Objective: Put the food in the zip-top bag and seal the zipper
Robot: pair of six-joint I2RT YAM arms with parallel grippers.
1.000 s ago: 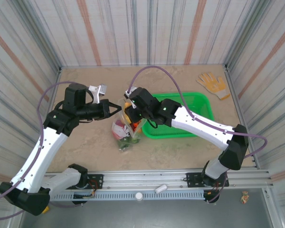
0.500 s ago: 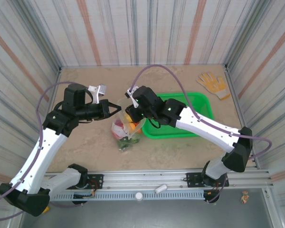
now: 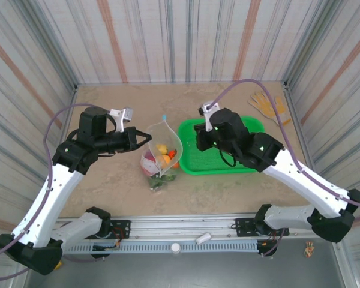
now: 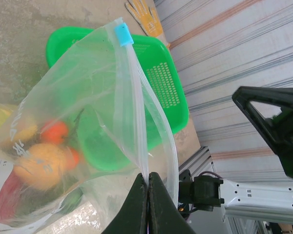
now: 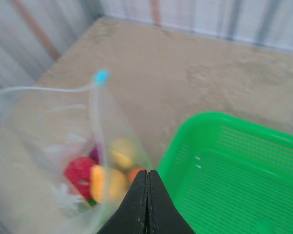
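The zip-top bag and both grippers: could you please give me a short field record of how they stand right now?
zip-top bag: held up by its rim, mouth gaping open
zipper: not sealed; blue slider tab at the end away from the left gripper
food: red, orange and yellow pieces inside the bag
left gripper: shut on the bag's zipper strip
right gripper: shut, holding nothing, by the green basket edge nearest the bag
glove: lying beyond the basket's far right corner
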